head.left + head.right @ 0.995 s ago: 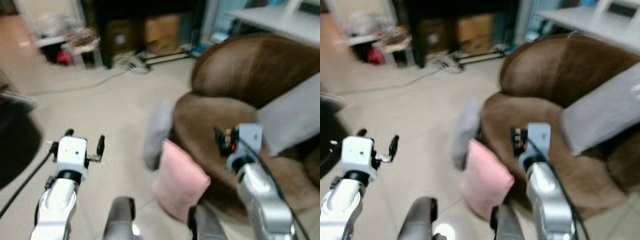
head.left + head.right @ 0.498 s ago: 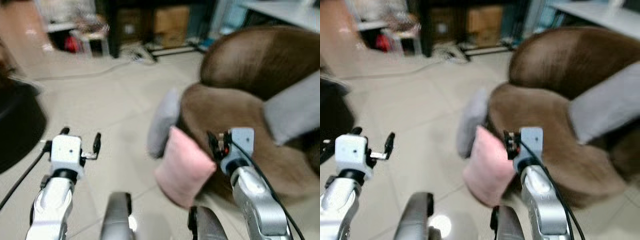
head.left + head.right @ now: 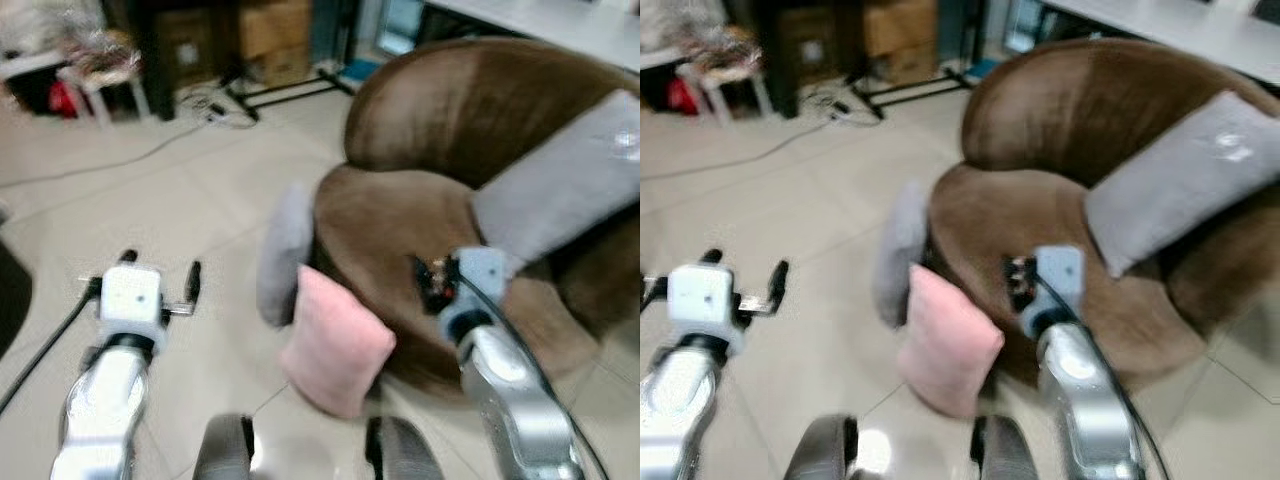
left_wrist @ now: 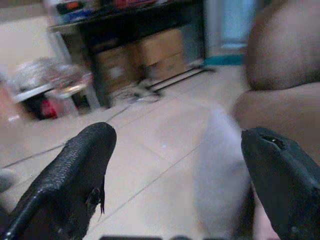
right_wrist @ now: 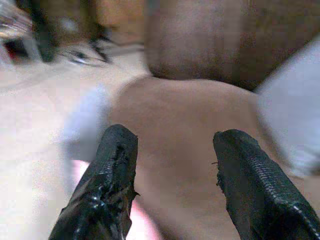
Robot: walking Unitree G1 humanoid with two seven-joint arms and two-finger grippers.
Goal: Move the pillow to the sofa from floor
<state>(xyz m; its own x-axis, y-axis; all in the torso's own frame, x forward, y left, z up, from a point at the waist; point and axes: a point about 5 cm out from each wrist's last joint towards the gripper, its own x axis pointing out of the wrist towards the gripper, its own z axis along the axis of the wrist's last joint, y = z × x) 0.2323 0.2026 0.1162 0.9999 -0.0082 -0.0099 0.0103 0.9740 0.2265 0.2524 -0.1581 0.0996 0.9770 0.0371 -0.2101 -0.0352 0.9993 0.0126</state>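
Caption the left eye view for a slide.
Pink pillow and grey pillow lean against the brown round sofa, both grippers raised.

A pink pillow leans on the floor against the brown sofa, a grey one seemingly just behind.

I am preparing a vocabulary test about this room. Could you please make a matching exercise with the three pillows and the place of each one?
Things:
1. soft pink square pillow
2. grey rounded pillow
3. long light-grey rectangular pillow

Places:
A. lying on the brown sofa, against its backrest
B. on the floor, nearest the robot, leaning on the sofa front
C. upright on the floor behind the pink one, beside the sofa edge

Pairs: 1-B, 2-C, 3-A
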